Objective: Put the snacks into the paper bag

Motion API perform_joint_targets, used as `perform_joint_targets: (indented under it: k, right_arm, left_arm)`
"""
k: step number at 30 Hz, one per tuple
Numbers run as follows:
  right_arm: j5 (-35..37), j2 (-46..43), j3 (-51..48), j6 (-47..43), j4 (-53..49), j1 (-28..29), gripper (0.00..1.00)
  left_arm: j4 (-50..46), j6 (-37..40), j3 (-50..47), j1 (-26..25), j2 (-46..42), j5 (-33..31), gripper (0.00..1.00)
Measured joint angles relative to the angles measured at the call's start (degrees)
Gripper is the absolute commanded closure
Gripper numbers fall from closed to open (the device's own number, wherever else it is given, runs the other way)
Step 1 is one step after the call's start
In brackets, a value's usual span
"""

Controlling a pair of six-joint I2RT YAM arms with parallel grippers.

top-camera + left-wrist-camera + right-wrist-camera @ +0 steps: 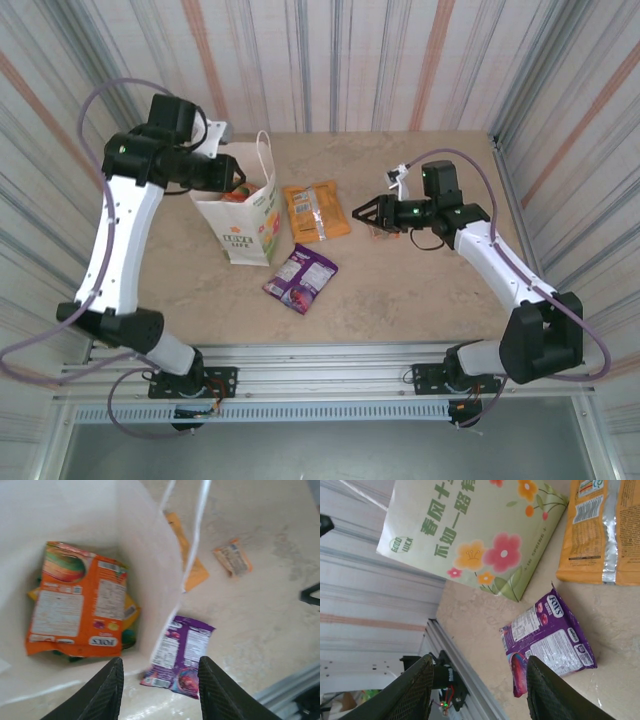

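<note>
White paper bag (246, 226) holding orange packet (75, 600), left hand (160, 663) spread empty above it, right hand (480, 660) spread empty

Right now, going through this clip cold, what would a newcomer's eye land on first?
The white paper bag stands left of centre on the table, the left tool open above its mouth and an orange packet lying inside. Beside it on the table lie a purple packet, nearer the arm bases, and a yellow-orange pouch to the bag's right.
</note>
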Motion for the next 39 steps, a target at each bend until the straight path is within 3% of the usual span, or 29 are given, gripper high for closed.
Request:
perform_joint_targets:
  k: [8, 18, 27, 39]
  right_arm:
    - [6.27, -2.89, -4.81, 3.15, 0.85, 4.44, 0.49]
    - [17.38, -5.29, -16.90, 18.10, 9.97, 11.41, 0.47]
    - [23.87, -3.61, -22.45, 31.63, 17.29, 15.26, 0.43]
    - [22.64, 12.00, -18.62, 37.64, 19.43, 18.51, 0.43]
  left_arm:
    - [9.25, -4.42, -17.53, -0.26, -10.75, 6.60, 0.55]
    - [17.53, -9.81, -31.61, -0.35, -20.59, 8.96, 0.55]
    - [21.77, -12.28, -34.05, -1.07, -21.55, 11.15, 0.55]
    - [23.19, -12.48, -34.49, -1.11, -21.49, 12.07, 0.55]
